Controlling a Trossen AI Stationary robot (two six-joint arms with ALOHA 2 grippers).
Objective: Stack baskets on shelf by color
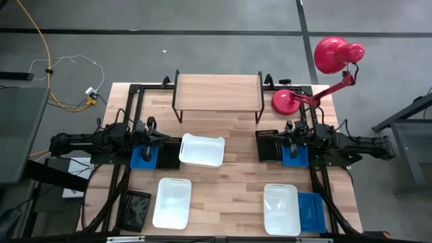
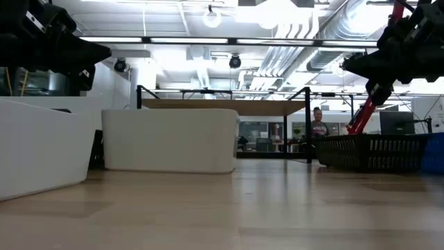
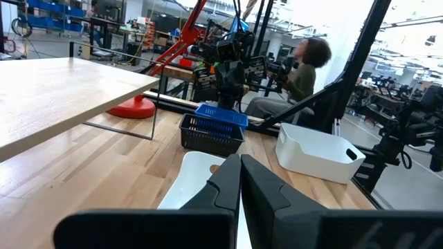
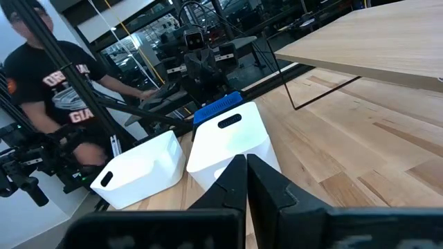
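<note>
From above, the left gripper [image 1: 172,146] is pinched shut with nothing in it, right beside a white basket [image 1: 201,150], and the right gripper [image 1: 264,143] is pinched shut and empty too, over a black basket [image 1: 268,145]; the shelf [image 1: 218,90] stands bare, past both of them. From table height, that white basket [image 2: 171,139] sits in front of the shelf [image 2: 223,104], and the black basket [image 2: 371,152] sits off to one side. The left wrist camera shows its closed fingers [image 3: 232,187] pointing at the white basket [image 3: 197,176] and a blue basket [image 3: 220,115] standing behind the black one, and the right wrist camera shows its closed fingers [image 4: 242,183] pointing at two white baskets [image 4: 232,142].
</note>
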